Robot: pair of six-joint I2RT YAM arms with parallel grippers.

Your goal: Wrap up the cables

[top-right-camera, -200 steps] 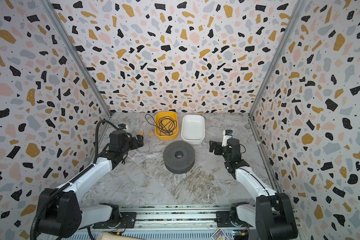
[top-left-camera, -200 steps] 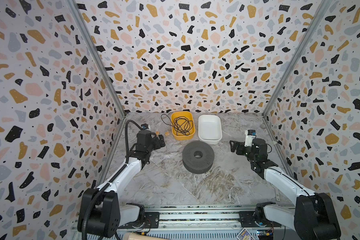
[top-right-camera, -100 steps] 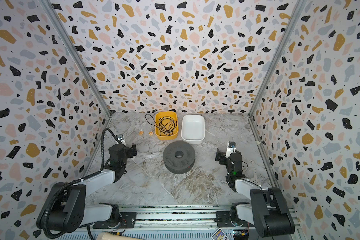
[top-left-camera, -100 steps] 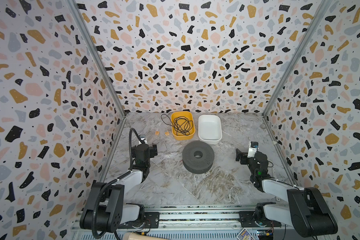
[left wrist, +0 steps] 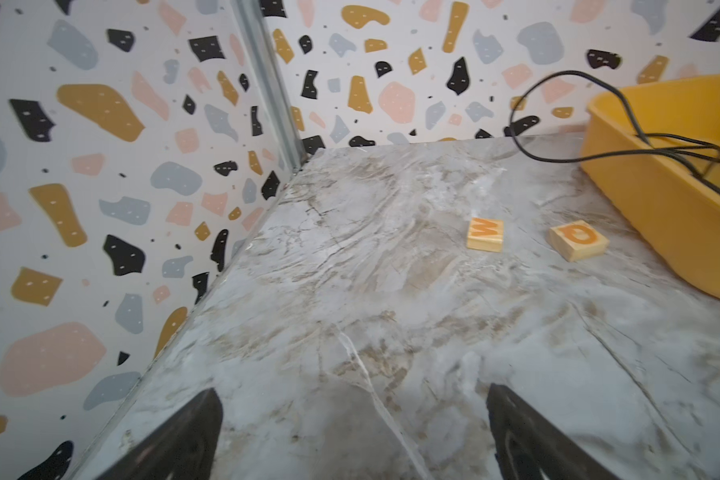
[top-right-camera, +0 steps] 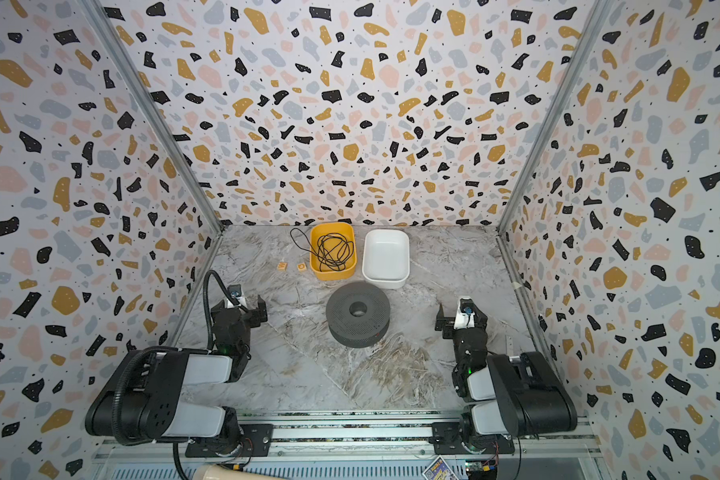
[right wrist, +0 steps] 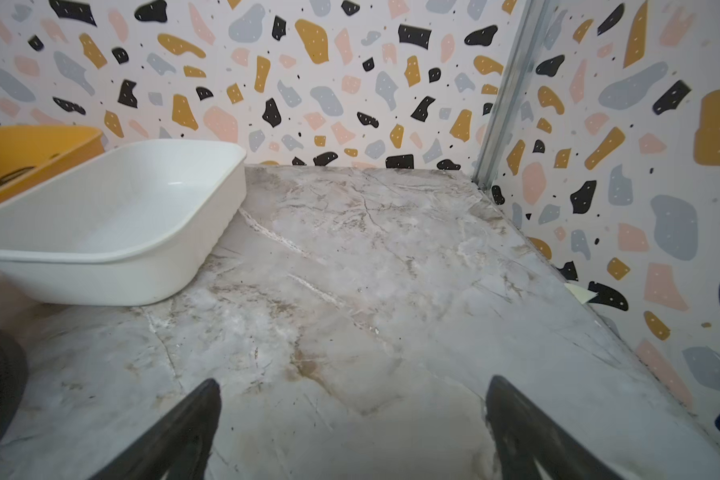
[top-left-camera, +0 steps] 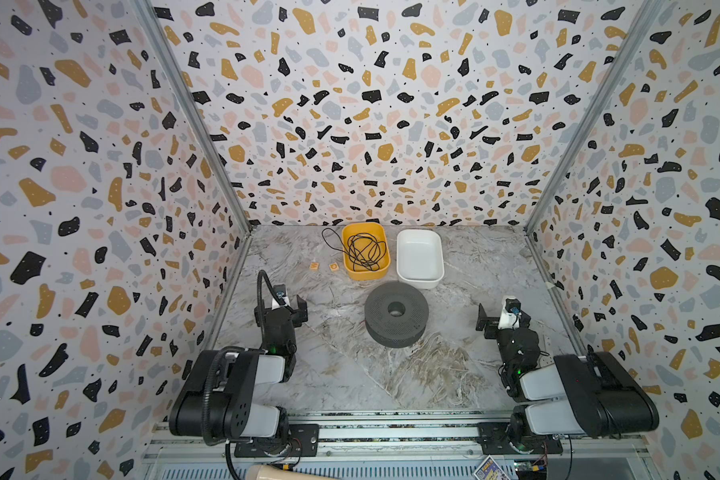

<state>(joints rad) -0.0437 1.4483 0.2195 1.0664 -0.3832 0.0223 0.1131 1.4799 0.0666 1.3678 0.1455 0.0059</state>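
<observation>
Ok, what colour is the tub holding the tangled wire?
Yellow. The tub shows best in a top view.

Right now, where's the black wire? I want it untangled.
In both top views the black wire lies tangled in the yellow tub at the back, left of the white tub, a loop hanging outside.

left fingers (top-left-camera: 301, 306), right fingers (top-left-camera: 482, 319), both drawn back

Top views overhead, near-identical; wrist views low over table (left wrist: 350, 291).
</observation>
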